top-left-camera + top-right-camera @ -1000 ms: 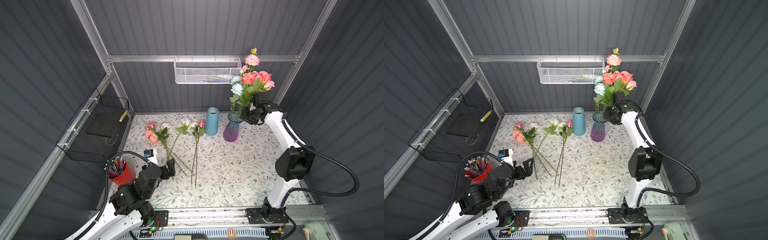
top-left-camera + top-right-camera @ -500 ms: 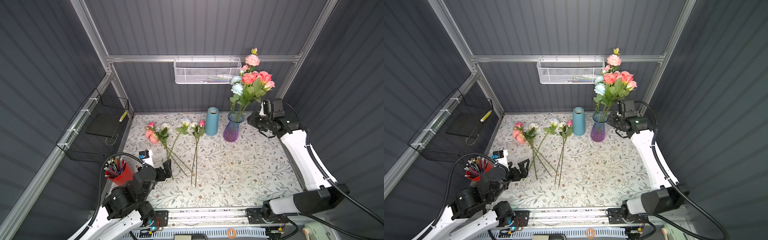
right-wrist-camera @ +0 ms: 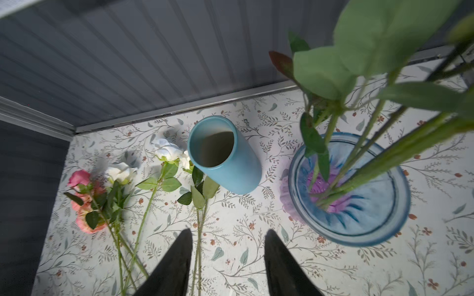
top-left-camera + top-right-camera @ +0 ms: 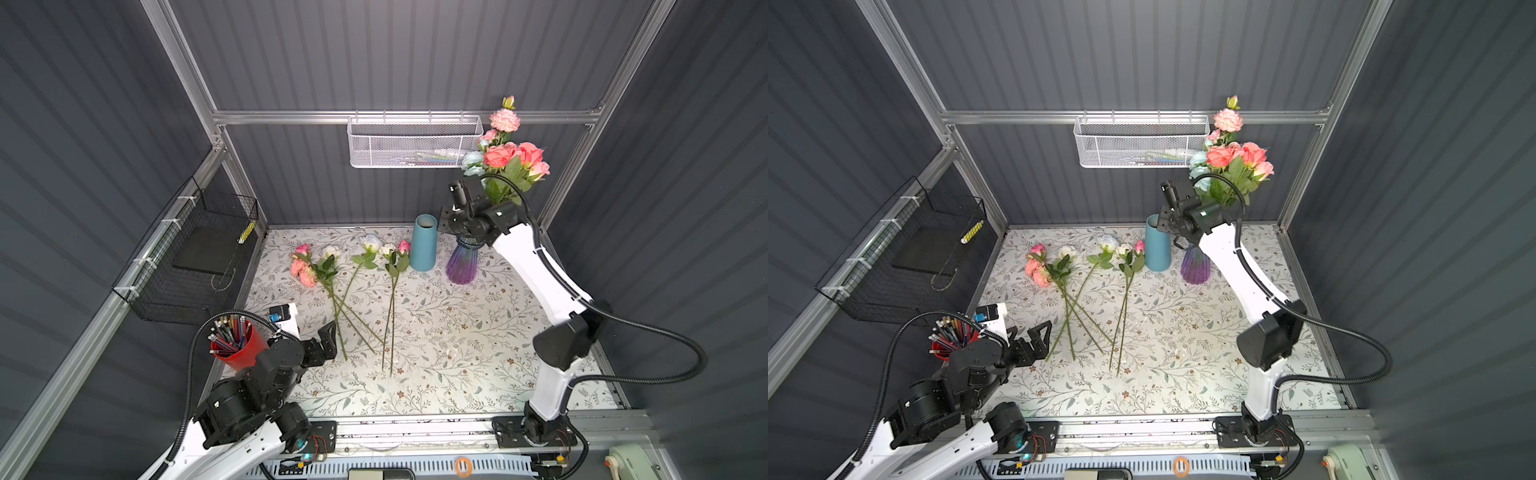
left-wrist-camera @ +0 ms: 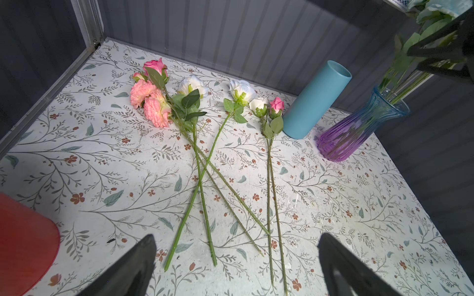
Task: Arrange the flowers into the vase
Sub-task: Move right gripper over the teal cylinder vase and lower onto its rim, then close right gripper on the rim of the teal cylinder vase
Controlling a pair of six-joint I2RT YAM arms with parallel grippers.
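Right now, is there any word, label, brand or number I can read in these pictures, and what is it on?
No text can be read in any view.
On the right arm's camera, a white mark: too small to read.
On the left arm's camera, a blue sticker: too small to read.
The blue vase, glass vase and red cup: no print visible.

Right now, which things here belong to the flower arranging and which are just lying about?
Job: purple glass vase, flowers standing in it, loose flowers.
Lying about: blue cylinder (empty), red pencil cup, white mesh basket, black wire basket.
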